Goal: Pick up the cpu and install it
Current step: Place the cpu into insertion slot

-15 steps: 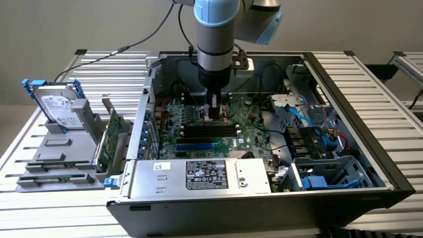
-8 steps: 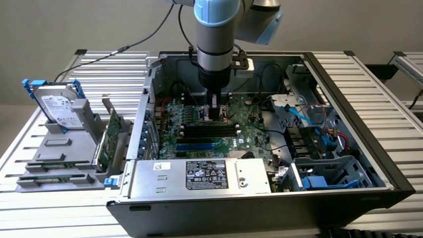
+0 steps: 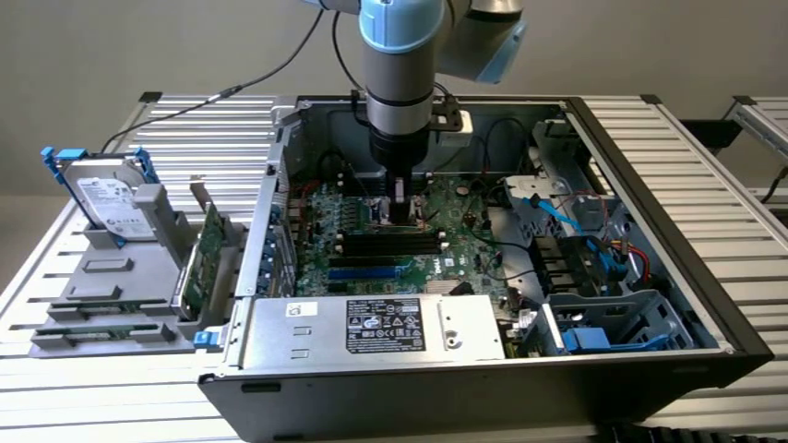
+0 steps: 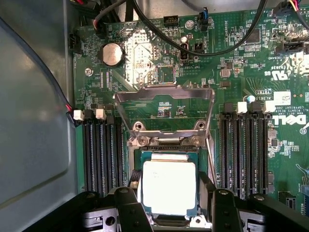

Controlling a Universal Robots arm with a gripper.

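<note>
Silver cpu [image 4: 169, 187] — green DELL-marked motherboard [image 4: 231, 53] beneath

Support: table [image 3: 689, 166], silver ribbed slats. Directly on it: open computer case [image 3: 468, 399], centre; grey holder fixture [image 3: 111, 305] just beside case, exterior view's left; black cable [image 3: 185, 109] behind fixture.
</note>
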